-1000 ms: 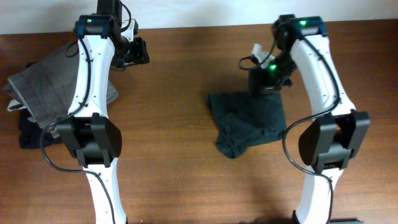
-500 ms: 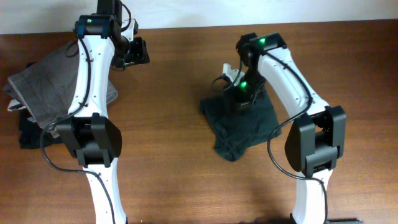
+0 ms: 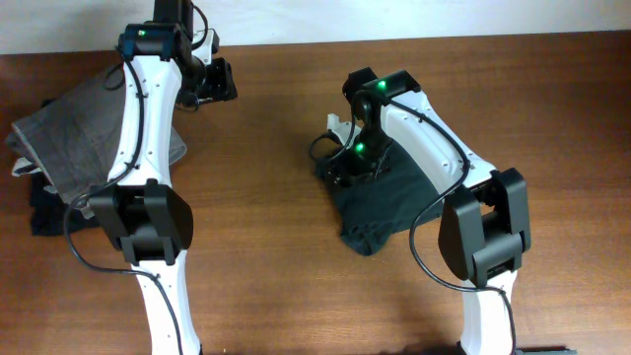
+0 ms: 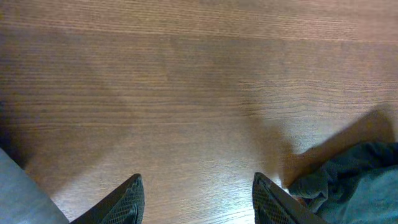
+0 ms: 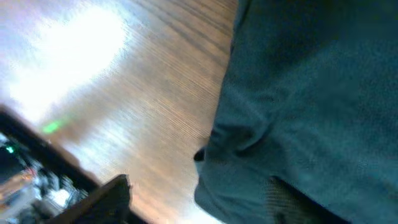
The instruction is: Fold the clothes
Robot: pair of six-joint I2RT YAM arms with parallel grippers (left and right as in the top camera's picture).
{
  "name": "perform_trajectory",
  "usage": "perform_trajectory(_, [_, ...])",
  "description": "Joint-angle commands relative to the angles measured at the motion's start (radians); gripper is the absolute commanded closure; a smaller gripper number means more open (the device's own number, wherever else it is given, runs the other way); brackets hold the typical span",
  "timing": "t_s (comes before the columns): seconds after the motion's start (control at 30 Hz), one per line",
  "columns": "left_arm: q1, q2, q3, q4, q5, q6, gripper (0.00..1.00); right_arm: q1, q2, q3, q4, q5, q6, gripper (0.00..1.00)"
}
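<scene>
The clothes [image 3: 389, 202], a dark charcoal shirt, lie bunched in a small folded heap at the table's middle; no lettering shows. My right gripper [image 3: 340, 166] hovers low over the heap's left edge. In the right wrist view its jaws [image 5: 198, 190] stand wide apart and open: one finger [image 5: 106, 198] is over bare wood, the other [image 5: 286, 196] hovers above the shirt [image 5: 311, 93], whose folded edge lies between them. My left gripper [image 3: 215, 84] sits at the back left, far from the shirt, open [image 4: 200, 202] over bare wood with nothing between its fingers.
Folded grey trousers [image 3: 74, 138] lie at the far left on a black garment [image 3: 44, 212]. Grey cloth [image 4: 354, 183] shows at the left wrist view's lower left. The right arm [image 3: 424, 128] arches over the shirt.
The right arm swung left across the shirt, dragging cloth slightly along, and its shut jaws have sprung open, letting go. The left arm has not moved.
</scene>
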Motion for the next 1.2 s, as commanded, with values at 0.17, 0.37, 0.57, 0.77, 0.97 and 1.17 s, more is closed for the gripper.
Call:
perform_trajectory(0.17, [-0.021, -0.012, 0.014, 0.022, 0.307, 0.083, 1.0, -0.156, -0.02, 0.147, -0.095, -0.025, 0.003, 0.46])
perform_trajectory(0.37, [-0.117, -0.01, 0.013, 0.034, 0.396, 0.097, 1.0, -0.291, -0.011, 0.146, -0.062, -0.025, 0.003, 0.96])
perform_trajectory(0.57, [-0.237, -0.003, -0.006, 0.061, 0.396, 0.108, 1.0, -0.341, -0.009, 0.113, 0.079, -0.055, -0.011, 0.96])
perform_trajectory(0.77, [-0.316, 0.002, -0.029, 0.059, 0.395, 0.134, 1.0, -0.348, 0.018, 0.104, 0.177, -0.039, -0.013, 0.96])
perform_trajectory(0.97, [-0.357, 0.002, -0.143, 0.086, 0.395, 0.134, 1.0, -0.367, 0.078, 0.104, 0.209, -0.017, -0.013, 0.96])
perform_trajectory(1.17, [-0.363, 0.003, -0.315, 0.166, 0.395, 0.134, 1.0, -0.388, 0.156, 0.104, 0.22, -0.016, -0.023, 0.96])
